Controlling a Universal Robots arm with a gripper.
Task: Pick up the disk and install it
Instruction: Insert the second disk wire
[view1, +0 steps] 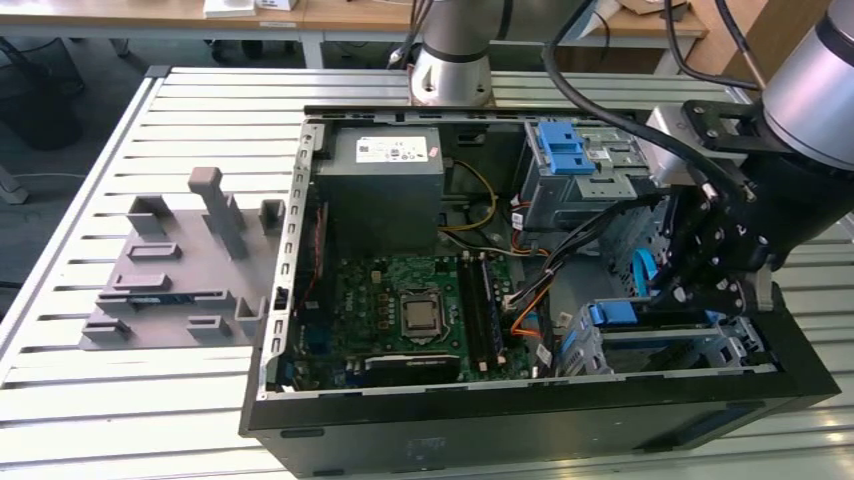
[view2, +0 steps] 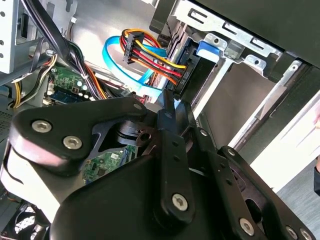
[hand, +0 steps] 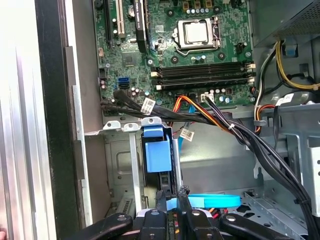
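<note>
The disk (hand: 156, 152) stands on edge in the drive bay at the case's corner, its blue bracket tab facing up in the first wrist view. In the exterior view the disk (view1: 617, 314) sits in the lower bay on the view's right. My gripper (hand: 172, 197) reaches down into the case at the disk's cable end, its black fingers (hand: 161, 202) close together on either side of the disk's edge. In the second wrist view the gripper (view2: 175, 107) meets the dark disk (view2: 195, 75) beside the coloured power wires (view2: 150, 57). The gripper (view1: 694, 300) hangs just over the bay.
The open computer case (view1: 534, 405) lies on a slatted metal table (view1: 94, 400). Inside are the grey power supply (view1: 384, 165), the motherboard (view1: 414, 300), an upper drive cage with a blue latch (view1: 558, 148) and loose cable bundles (hand: 240, 135). A grey fixture plate (view1: 174, 275) lies to the exterior view's left.
</note>
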